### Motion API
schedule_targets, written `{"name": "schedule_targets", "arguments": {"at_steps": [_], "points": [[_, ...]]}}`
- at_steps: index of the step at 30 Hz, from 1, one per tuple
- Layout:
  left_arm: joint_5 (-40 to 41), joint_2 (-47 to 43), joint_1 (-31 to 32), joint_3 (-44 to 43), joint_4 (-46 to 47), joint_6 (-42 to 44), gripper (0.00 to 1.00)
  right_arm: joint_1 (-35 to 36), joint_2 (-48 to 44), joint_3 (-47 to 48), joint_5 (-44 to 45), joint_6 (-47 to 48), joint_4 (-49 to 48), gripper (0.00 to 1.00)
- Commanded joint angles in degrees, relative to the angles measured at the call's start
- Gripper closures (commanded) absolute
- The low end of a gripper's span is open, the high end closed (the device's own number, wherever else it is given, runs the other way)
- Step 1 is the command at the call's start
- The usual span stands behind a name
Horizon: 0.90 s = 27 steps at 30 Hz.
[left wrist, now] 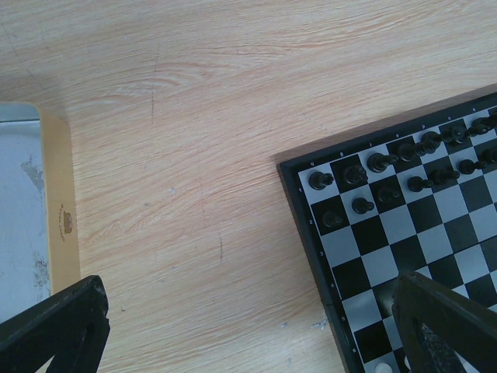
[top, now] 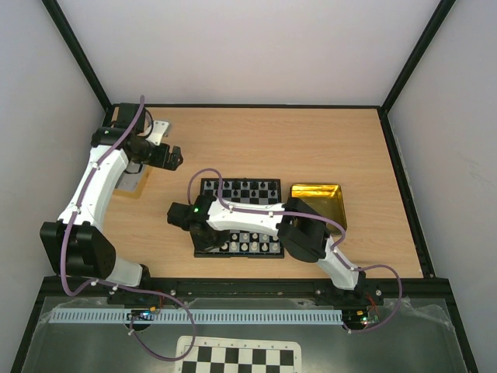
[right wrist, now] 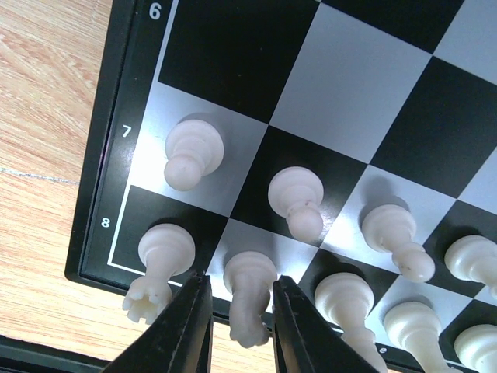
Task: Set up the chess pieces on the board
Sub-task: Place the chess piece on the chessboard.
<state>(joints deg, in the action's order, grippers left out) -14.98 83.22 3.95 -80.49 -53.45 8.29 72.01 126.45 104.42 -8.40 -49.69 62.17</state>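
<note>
The board [right wrist: 101, 194] lies under my right gripper [right wrist: 241, 326]. The gripper's two fingers [right wrist: 182, 330] flank a white knight [right wrist: 250, 299] that stands on a grey square in the edge row, with a thin gap on each side. A white rook [right wrist: 159, 264] stands on the corner square beside it. White pawns [right wrist: 192, 151] [right wrist: 297, 198] stand one row in, and more white pieces [right wrist: 345, 299] line the edge row. From above, the right gripper [top: 208, 242] is at the board's [top: 203, 186] near left corner. My left gripper [top: 172, 158] hangs open over bare wood left of the board [left wrist: 303, 202].
Black chessmen [left wrist: 357, 171] fill the board's far rows. A gold tin tray [top: 318, 203] lies right of the board. A grey box with a tan rim [left wrist: 54, 217] sits under the left arm. A checker sheet [top: 241, 359] lies below the table's near edge.
</note>
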Motion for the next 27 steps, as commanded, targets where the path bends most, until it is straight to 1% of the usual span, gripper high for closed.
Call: {"name": "schedule_targets", "arguments": {"at_steps": [1,27], "points": [[-0.09,-1.22,0.17,0.4,-0.38,-0.56,0.01,0.0,0.52,1.53,1.63,0.13,1.88,0.79],[-0.02,-1.22,0.18,-0.13,-0.75,-0.67,0.01,-1.46,-1.42,3.13,2.32,0.43,3.71,0.78]]}}
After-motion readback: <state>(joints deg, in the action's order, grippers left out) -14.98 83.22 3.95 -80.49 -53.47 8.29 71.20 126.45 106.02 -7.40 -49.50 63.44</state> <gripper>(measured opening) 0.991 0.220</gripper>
